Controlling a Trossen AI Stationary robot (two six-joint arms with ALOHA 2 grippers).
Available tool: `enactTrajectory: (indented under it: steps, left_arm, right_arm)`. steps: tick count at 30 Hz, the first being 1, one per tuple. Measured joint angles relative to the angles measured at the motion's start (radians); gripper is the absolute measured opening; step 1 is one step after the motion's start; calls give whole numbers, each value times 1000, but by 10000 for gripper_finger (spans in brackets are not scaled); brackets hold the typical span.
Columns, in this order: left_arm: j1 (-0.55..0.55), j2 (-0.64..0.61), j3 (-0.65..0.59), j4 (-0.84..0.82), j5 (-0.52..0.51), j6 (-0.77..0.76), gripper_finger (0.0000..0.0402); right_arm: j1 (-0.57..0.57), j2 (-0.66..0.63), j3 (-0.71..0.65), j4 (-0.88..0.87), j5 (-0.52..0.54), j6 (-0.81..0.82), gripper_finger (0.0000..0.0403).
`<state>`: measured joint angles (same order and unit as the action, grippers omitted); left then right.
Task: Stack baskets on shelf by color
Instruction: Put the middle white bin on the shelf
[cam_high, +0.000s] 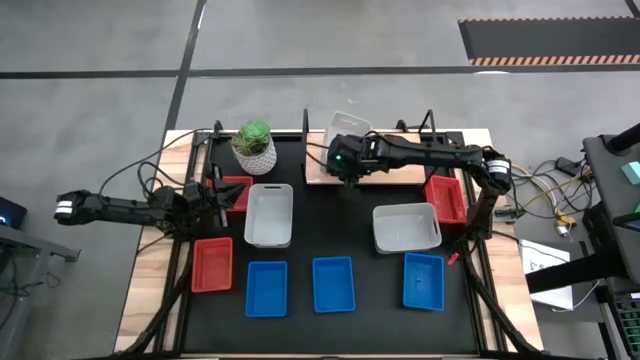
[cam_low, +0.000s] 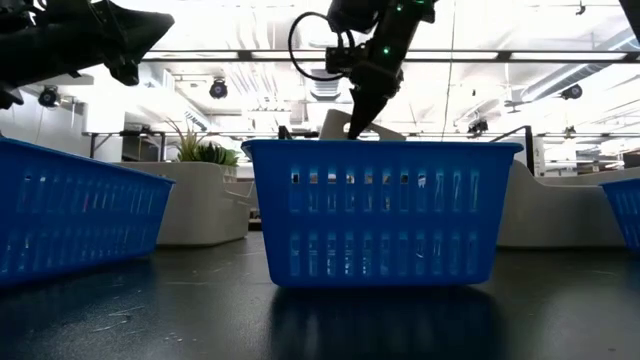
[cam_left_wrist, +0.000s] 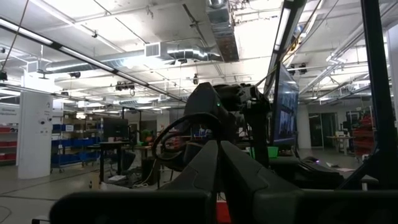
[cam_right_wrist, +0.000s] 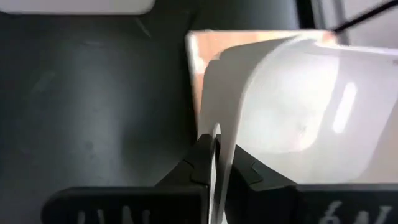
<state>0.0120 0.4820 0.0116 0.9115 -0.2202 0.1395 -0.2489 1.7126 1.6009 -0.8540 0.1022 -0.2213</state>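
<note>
One white basket (cam_right_wrist: 298, 106) hangs by its rim in my right gripper (cam_right_wrist: 221, 163), jaws clamped, over the shelf (cam_high: 395, 172); I lower level. Left gripper (cam_high: 205, 195) jaws: cannot tell.

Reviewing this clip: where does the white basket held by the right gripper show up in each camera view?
High view: the held white basket sits at the top centre over the shelf, under the right gripper.
Low view: only its rim peeks above the middle blue basket, at the gripper.
Left wrist view: not in it.
Right wrist view: fills the right half, its wall pinched between the fingers.
Shared landmark: the right gripper itself.
</note>
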Motion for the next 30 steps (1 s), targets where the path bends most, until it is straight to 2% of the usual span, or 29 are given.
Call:
enactTrajectory:
  steps: [5, 17, 22, 30]
  left_arm:
    - [0, 0, 0, 0, -2, 0, 1]
    - [0, 0, 0, -1, -3, 0, 1]
    - [0, 0, 0, -1, -3, 0, 1]
    - [0, 1, 0, -1, -6, 7, 1]
  right_arm:
    - [0, 6, -5, 41, -48, -7, 9]
    - [-1, 6, -65, 59, -33, -130, 12]
    - [-1, 6, -91, 59, 62, -144, 41]
    - [0, 3, -84, 55, 85, -143, 90]
